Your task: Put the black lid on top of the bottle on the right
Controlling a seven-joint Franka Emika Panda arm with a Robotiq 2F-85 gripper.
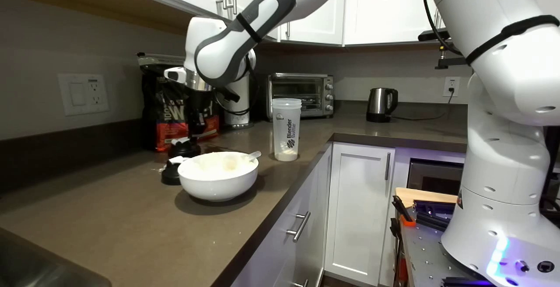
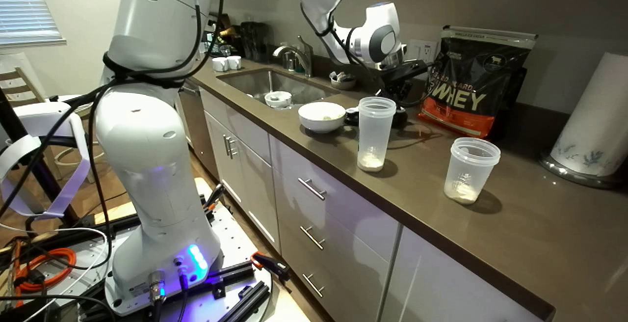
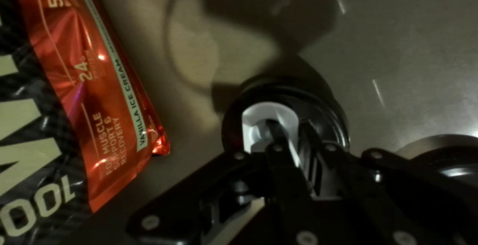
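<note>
Pinching a white piece (image 3: 267, 107) on the black lid (image 3: 310, 105), the gripper (image 3: 292, 133) is pointing down toward the counter (image 1: 87, 217), its two fingers (image 3: 278, 136) set nearly together with part of that piece lying between them. Whether the lid is resting on the surface or hanging just above it, I cannot tell. Near it a second lid (image 1: 170, 176), also black, is sitting close beside the white bowl (image 1: 216, 186); I cannot tell whether those two are touching. The bowl is holding pale contents (image 1: 210, 163), and a pale handle (image 1: 255, 155) is leaning out over its rim. A black and red pouch (image 2: 476, 81), printed with WHEY, is standing near the held lid, toward the wall (image 2: 579, 27).

Farther off, to the right of the lid in an exterior view, the tall bottle (image 1: 284, 125) is standing upright on the counter, apart from the bowl and close to the front edge. Its open mouth is facing up, and it is showing a dark printed label (image 1: 291, 134) and a little pale powder (image 1: 286, 153) at the bottom. A shorter bottle (image 2: 471, 167) is standing well apart from the lid, also holding powder. Beyond it a paper towel roll (image 2: 596, 116) is standing nearer the wall. At the far end a toaster oven (image 1: 299, 96) is sitting near the corner, a steel kettle (image 1: 379, 103) standing to its right.
</note>
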